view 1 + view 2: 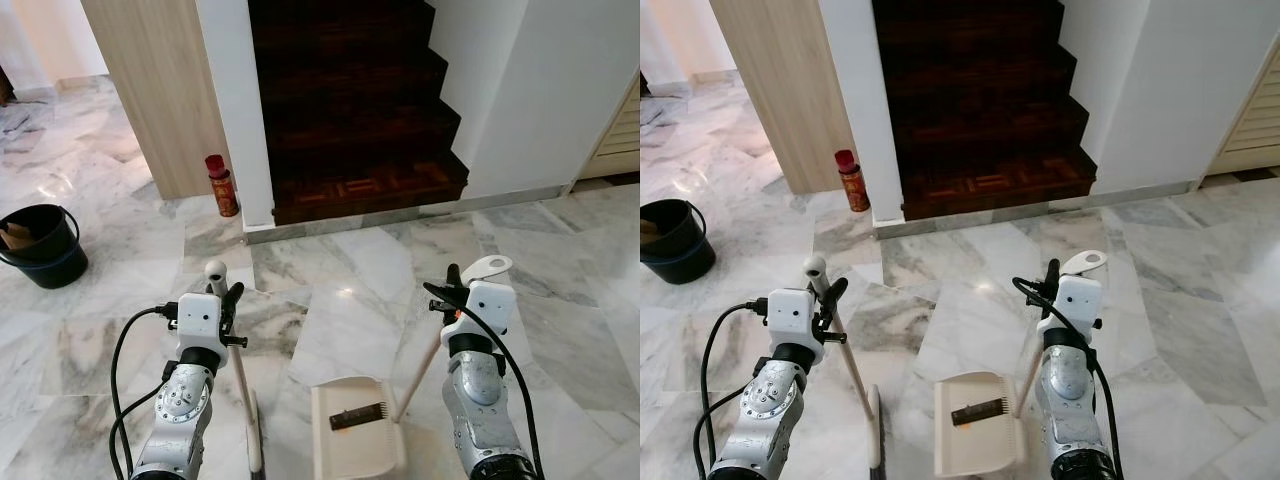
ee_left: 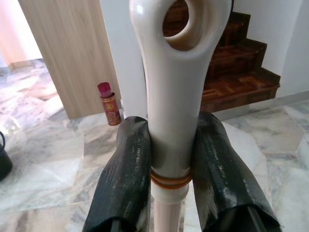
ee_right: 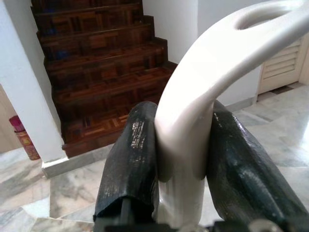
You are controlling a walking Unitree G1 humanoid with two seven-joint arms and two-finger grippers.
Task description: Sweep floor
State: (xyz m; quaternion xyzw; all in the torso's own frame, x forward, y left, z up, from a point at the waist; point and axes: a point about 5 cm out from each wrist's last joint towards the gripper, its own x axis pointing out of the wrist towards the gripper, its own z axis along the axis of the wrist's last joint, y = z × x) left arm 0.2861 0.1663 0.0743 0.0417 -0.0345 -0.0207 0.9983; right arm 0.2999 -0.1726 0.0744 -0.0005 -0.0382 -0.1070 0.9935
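Note:
My left gripper (image 1: 231,301) is shut on the top of a cream broom handle (image 2: 173,96), its black fingers (image 2: 126,179) pressed to both sides. The broom shaft slants down to the broom head (image 1: 254,440) on the marble floor. On the right, my right gripper (image 1: 453,281) is shut on the curved cream dustpan handle (image 3: 207,63). Its stick runs down to the cream dustpan (image 1: 372,450), which lies flat on the floor between my arms. A small dark comb-like object (image 1: 357,415) rests on the pan.
Dark wooden stairs (image 1: 350,110) rise straight ahead between white walls. A red can (image 1: 221,185) stands by the wooden panel (image 1: 150,80) at the stair's left. A black bucket (image 1: 40,245) sits at far left, a louvered door (image 1: 620,130) at far right.

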